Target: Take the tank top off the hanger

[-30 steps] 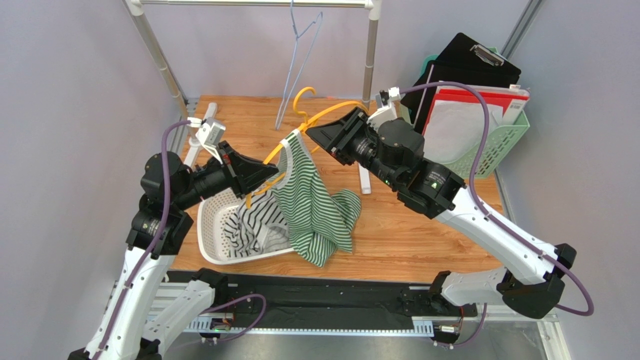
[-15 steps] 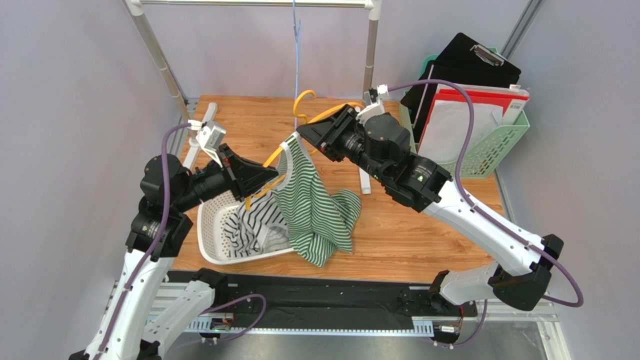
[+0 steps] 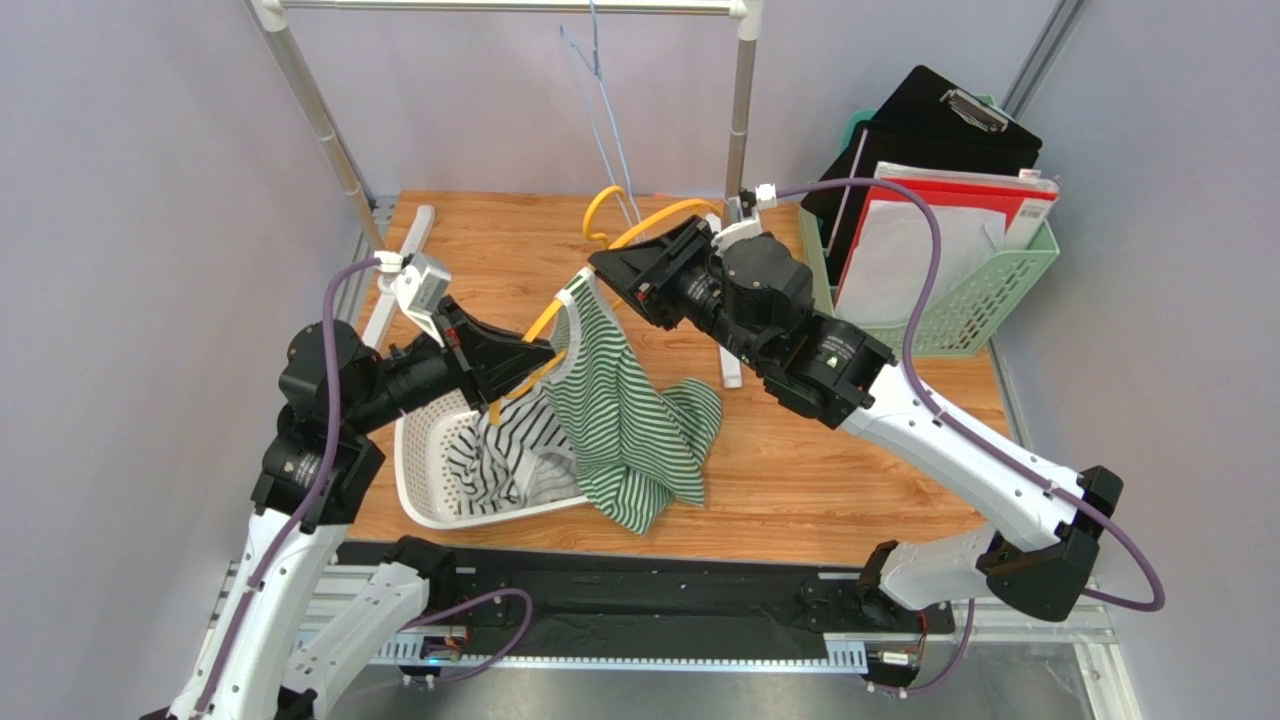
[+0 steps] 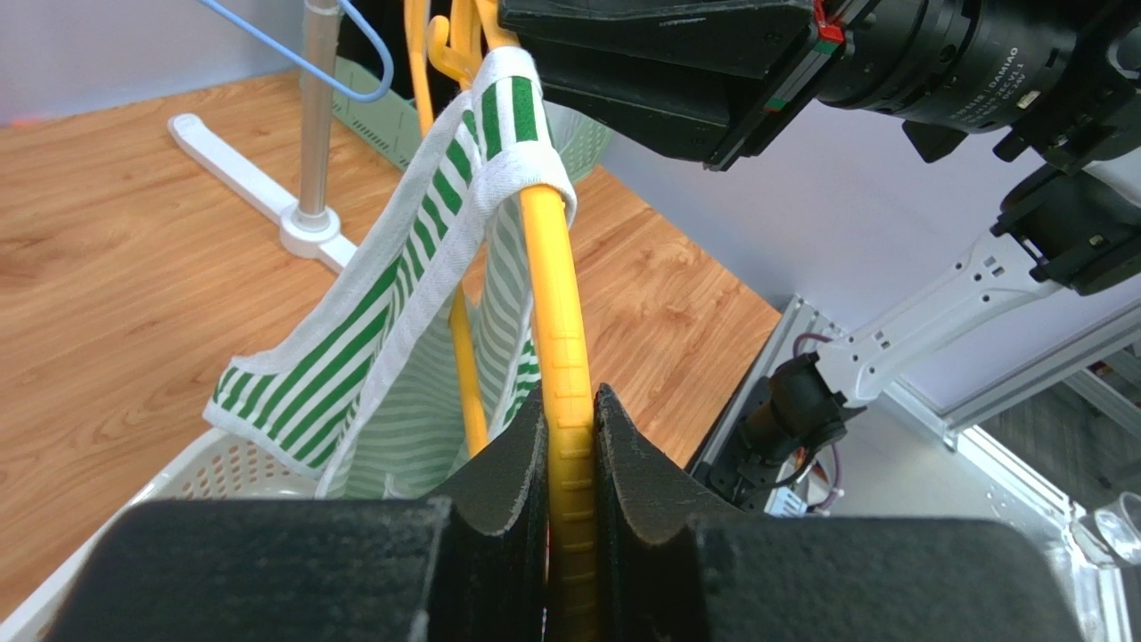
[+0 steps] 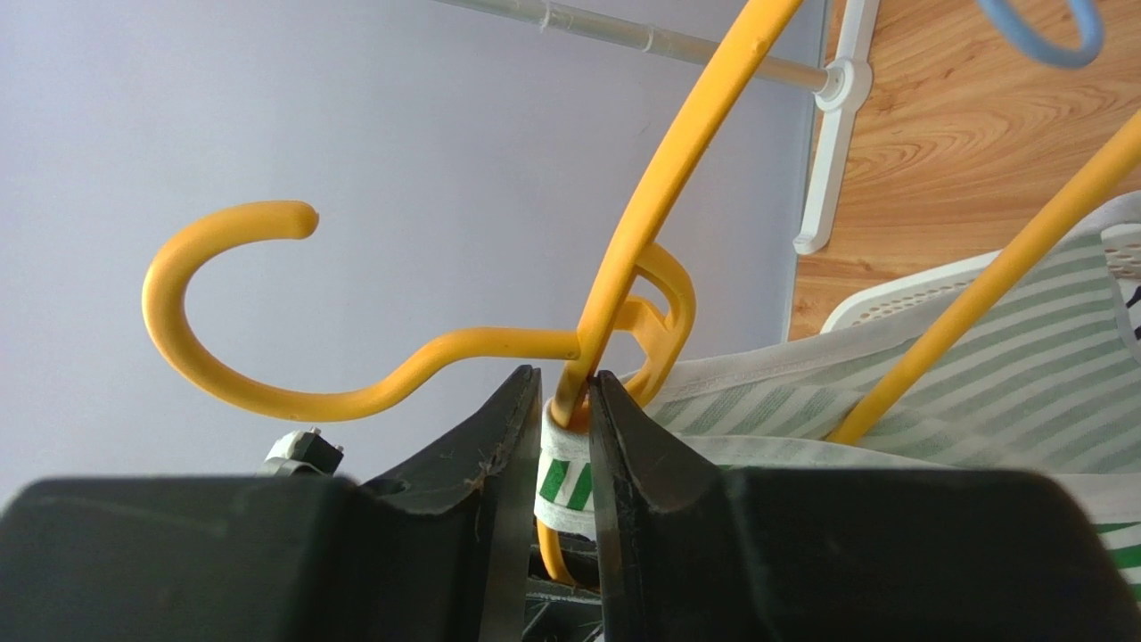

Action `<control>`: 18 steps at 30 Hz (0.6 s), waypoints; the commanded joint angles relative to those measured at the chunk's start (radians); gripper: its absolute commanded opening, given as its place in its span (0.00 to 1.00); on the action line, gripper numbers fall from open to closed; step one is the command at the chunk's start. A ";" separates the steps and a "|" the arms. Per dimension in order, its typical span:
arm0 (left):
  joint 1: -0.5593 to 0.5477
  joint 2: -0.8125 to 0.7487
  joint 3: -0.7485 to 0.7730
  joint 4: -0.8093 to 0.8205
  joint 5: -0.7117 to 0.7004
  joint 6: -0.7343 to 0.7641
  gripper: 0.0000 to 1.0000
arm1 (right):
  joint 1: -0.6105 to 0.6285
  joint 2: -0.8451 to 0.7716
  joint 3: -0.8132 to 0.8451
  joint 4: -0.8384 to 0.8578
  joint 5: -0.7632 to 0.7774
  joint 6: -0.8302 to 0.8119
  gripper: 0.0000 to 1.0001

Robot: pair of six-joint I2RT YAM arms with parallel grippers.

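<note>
Left pincer (image 4: 569, 462): fingers pressed together on the shoulder bar of the yellow hanger (image 4: 560, 308). Only the left wrist view shows this contact; from above, the pincer's body hides it.
Laundry basket (image 3: 425, 450): below the left pincer, on the table (image 3: 842, 480). It holds a black-and-white striped garment (image 3: 504, 450) whose shape is hard to make out.
Tank top (image 3: 624, 405): green and white, with 1 strap looped over the hanger just beyond the left pincer's tips. The body hangs between the 2 pincers. Its lower part lies on the table and covers the basket's right edge.
Right pincer (image 5: 565, 442): part open around the strap at the hanger's neck, with the yellow bar also passing between the fingers. Cannot tell whether the pads touch the cloth or the bar yet.
Hook: beyond the right pincer's tips. It is whole in the right wrist view and from above.
Blue hanger (image 3: 601, 90): farthest, on the rail above and beyond the right pincer. Both wrist views cut it off.
</note>
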 commanded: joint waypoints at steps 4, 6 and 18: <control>-0.046 -0.037 0.005 0.086 0.121 0.043 0.00 | -0.001 0.013 -0.024 0.116 0.040 0.087 0.25; -0.058 -0.040 0.002 0.088 0.118 0.047 0.00 | -0.002 0.018 -0.029 0.126 0.028 0.104 0.24; -0.089 -0.058 0.013 -0.019 0.031 0.107 0.34 | -0.004 -0.028 -0.078 0.176 0.000 0.063 0.00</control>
